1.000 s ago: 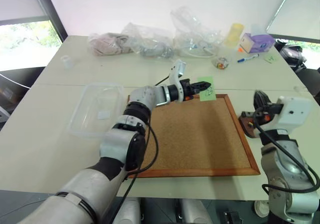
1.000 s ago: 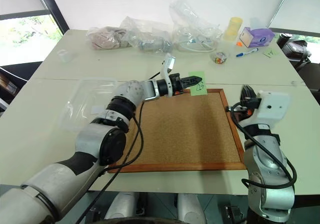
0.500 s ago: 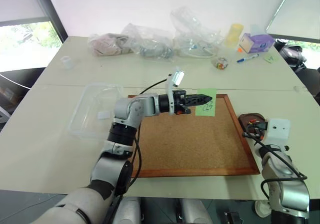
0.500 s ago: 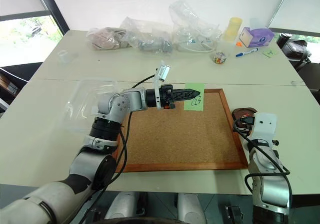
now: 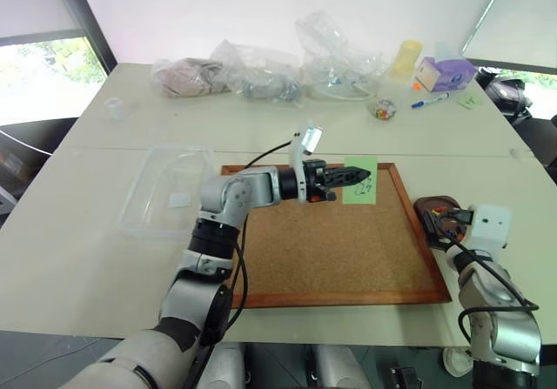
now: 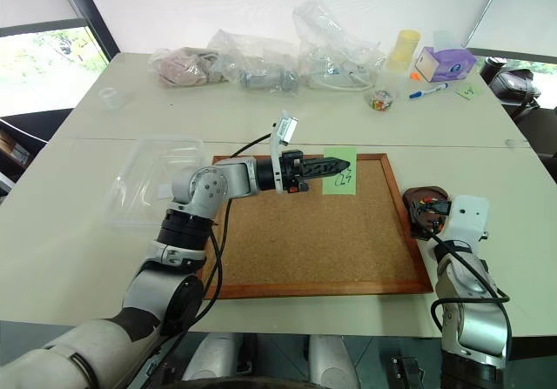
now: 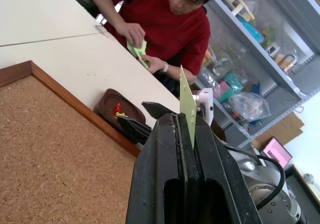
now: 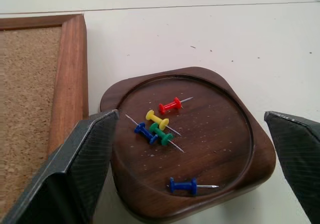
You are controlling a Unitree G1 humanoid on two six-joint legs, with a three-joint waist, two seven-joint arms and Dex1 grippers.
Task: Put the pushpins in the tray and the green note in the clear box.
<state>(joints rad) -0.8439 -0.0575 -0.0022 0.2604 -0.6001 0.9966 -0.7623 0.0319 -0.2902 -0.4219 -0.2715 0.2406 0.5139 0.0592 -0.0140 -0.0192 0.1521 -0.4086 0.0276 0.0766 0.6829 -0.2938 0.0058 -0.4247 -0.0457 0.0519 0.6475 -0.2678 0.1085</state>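
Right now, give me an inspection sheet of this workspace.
Surface: white table with cork board.
Job's things: five pushpins lying in tray; green note held above the board; clear box beside the board.
Clutter: plastic bags, yellow cup, purple box, pen.
Claws: left claw shut on note; right claw open around tray.
Cables: black cable on left arm.
Surroundings: person, shelves.

The left gripper (image 5: 352,178) reaches level with jaws pinched together, while the right gripper (image 8: 192,164) stands spread wide.
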